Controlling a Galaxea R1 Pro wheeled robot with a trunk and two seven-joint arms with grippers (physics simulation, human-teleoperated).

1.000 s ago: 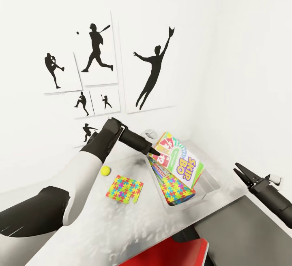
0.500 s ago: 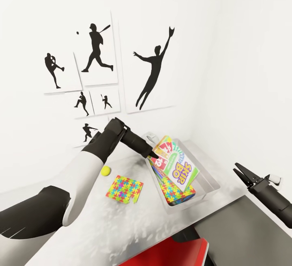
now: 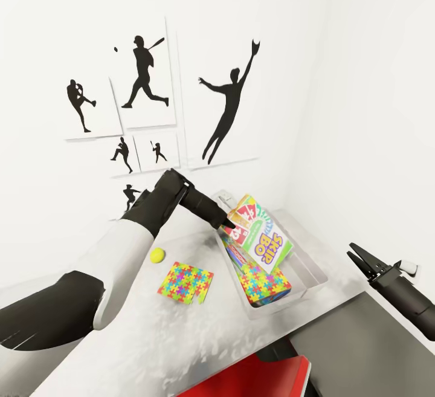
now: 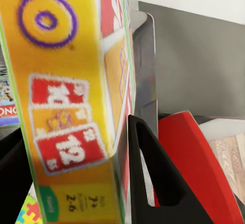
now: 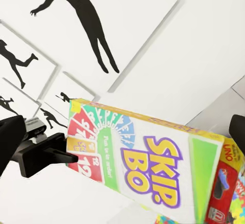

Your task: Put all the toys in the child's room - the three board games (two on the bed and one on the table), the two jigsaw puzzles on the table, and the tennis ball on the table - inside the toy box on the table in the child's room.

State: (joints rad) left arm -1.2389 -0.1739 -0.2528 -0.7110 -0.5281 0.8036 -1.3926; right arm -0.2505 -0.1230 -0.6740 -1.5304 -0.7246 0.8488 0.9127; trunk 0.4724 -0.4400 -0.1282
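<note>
The Skip-Bo box [image 3: 261, 237] tilts over the toy box [image 3: 312, 268] on the bench [image 3: 151, 330], pinched in the left end effector [image 3: 229, 226]. It should be lowered flat onto the puzzle [image 3: 264, 282] before letting go. The right end effector [image 3: 360, 260] hangs apart, empty.

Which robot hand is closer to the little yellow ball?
The left. Its gripper holds the Skip-Bo box over the toy box, near the ball; the right gripper hangs beyond the table's far end.

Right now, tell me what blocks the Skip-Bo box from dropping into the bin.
Nothing blocks it outright. The Skip-Bo box, clamped in the left gripper, tilts over the bin, where a puzzle and other game boxes already lie, so it would rest on them.
</note>
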